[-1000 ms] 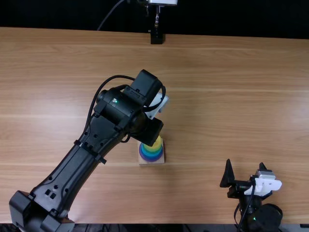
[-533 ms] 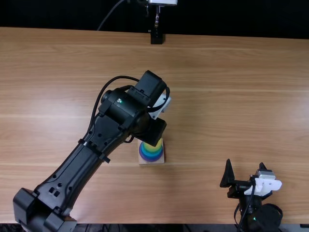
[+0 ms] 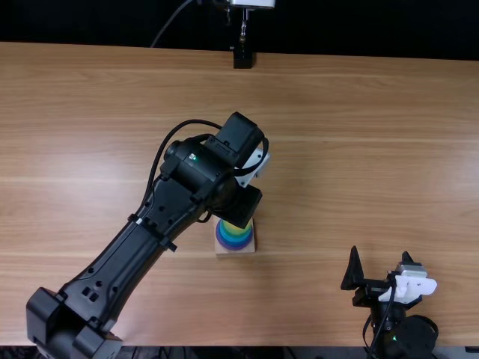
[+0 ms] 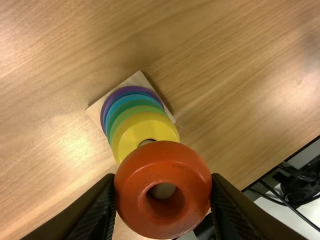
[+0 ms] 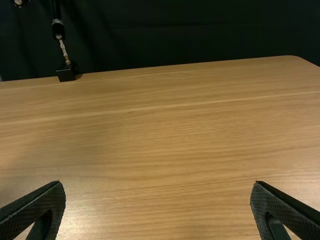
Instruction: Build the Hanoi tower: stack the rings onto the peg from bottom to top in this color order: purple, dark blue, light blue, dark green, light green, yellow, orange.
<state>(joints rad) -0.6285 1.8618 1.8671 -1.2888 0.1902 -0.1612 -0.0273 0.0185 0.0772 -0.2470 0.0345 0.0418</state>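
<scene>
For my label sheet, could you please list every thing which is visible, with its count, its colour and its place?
Stacked rings: six; purple, two blues, two greens, yellow; on the base.
Orange ring: one, orange, in left tool.
Base: one, pale wood, on table.
Table: one, light brown, below the base.
Backdrop: one, black, behind the table.
Stand: one, black-silver, at far edge.
Cables: several, black, past table edge.
Arms: two, black; left arm above base, right arm at near edge.
Tools: two, black, on arms; right tool open.
</scene>
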